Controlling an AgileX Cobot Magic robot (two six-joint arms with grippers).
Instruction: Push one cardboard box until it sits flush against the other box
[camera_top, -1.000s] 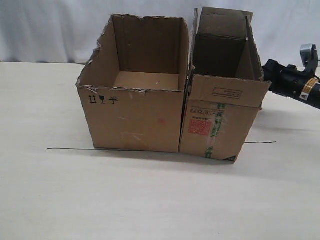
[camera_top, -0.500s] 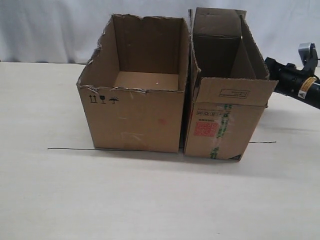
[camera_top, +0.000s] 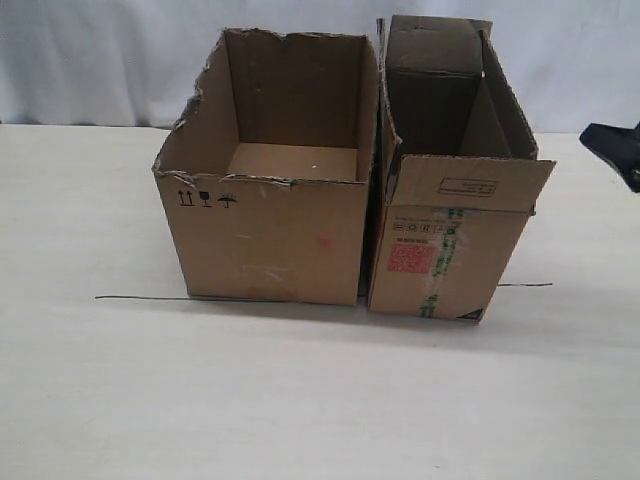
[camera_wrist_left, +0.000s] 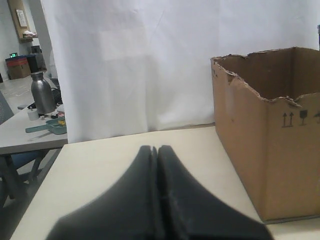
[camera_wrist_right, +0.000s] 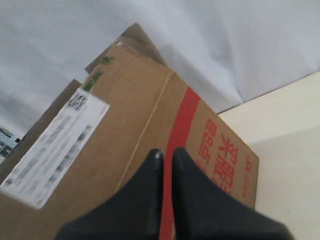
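The narrow cardboard box (camera_top: 455, 250), with red print, green-striped tape and raised flaps, stands upright on the table. It sits right beside the wider torn-rimmed other box (camera_top: 265, 240), with only a thin dark slit between their front corners. My right gripper (camera_top: 592, 136) hangs shut and empty at the far right, clear of the narrow box. In the right wrist view this gripper (camera_wrist_right: 165, 152) points at the narrow box's side (camera_wrist_right: 135, 115), which has a red stripe and white label. My left gripper (camera_wrist_left: 154, 148) is shut and empty above the table, beside the wider box (camera_wrist_left: 280, 150).
A thin black line (camera_top: 140, 298) runs across the table under both boxes. A white curtain (camera_top: 100, 60) closes the back. Beyond the table's edge in the left wrist view stands another table carrying a steel bottle (camera_wrist_left: 42, 92).
The narrow box has turned slightly, its front moving a little away from the wider box. My right arm has drawn back to the right, away from it.
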